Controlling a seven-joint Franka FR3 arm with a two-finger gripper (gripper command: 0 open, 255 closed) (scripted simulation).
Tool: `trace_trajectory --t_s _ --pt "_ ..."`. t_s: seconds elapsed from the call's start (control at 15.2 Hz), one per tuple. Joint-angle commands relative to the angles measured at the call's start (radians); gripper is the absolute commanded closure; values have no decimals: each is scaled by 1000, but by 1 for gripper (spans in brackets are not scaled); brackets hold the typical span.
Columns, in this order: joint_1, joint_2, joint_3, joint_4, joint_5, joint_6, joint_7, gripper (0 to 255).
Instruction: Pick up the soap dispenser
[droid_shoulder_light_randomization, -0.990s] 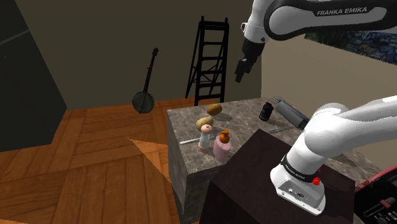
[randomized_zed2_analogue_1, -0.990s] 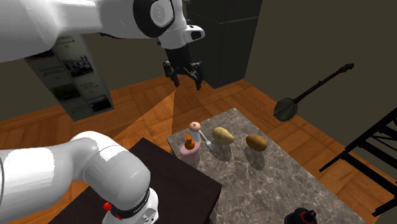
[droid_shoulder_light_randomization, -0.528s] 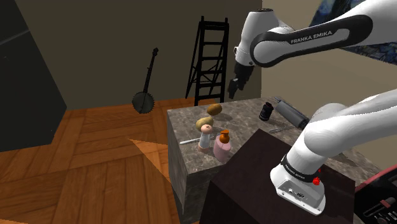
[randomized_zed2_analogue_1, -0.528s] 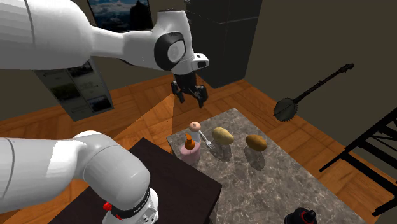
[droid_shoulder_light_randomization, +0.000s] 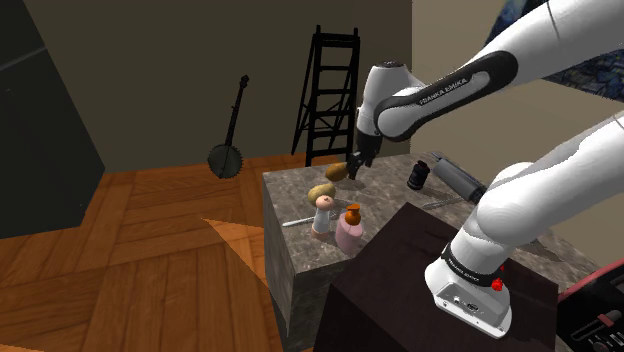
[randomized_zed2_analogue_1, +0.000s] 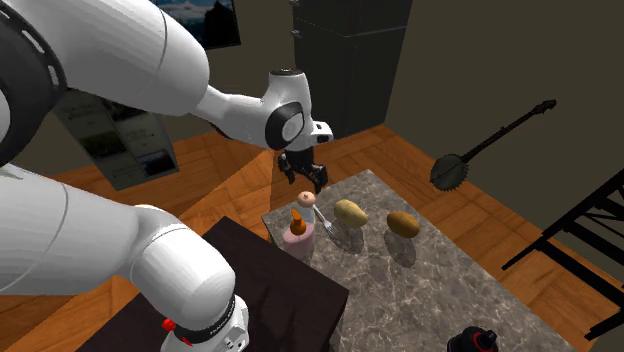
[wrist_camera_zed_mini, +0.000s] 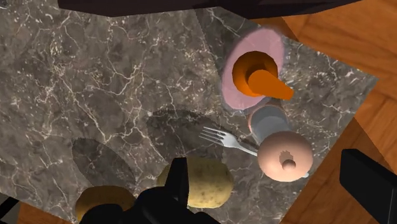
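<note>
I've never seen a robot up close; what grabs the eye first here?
A big white arm arcs over a marbled table, its open black gripper hanging above a pink soap dispenser with an orange pump. Two potatoes and a fork lie beside it, and a banjo leans on the far wall.

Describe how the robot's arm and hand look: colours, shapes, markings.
The arm is white, rounded, with dark grey joints; one dark band carries white FRANKA EMIKA lettering; a red button sits near its base. The hand is all black, with two blocky fingers.
</note>
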Motion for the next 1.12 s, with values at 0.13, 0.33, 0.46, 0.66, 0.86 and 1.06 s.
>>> trace_trajectory --t_s 0.13,0.33,0.46,0.66,0.86,1.06 --pt "-14 176 -2 -14 -2 175 30 0" --pt "-22 312 -2 -8 -5 292 54 0" --pt "-26 407 -4 3 -9 367 70 0" --pt "-28 553 -8 33 -13 471 93 0" --pt "-25 623 -14 49 -18 521 104 0" --pt "-16 680 -28 60 -35 566 118 0"
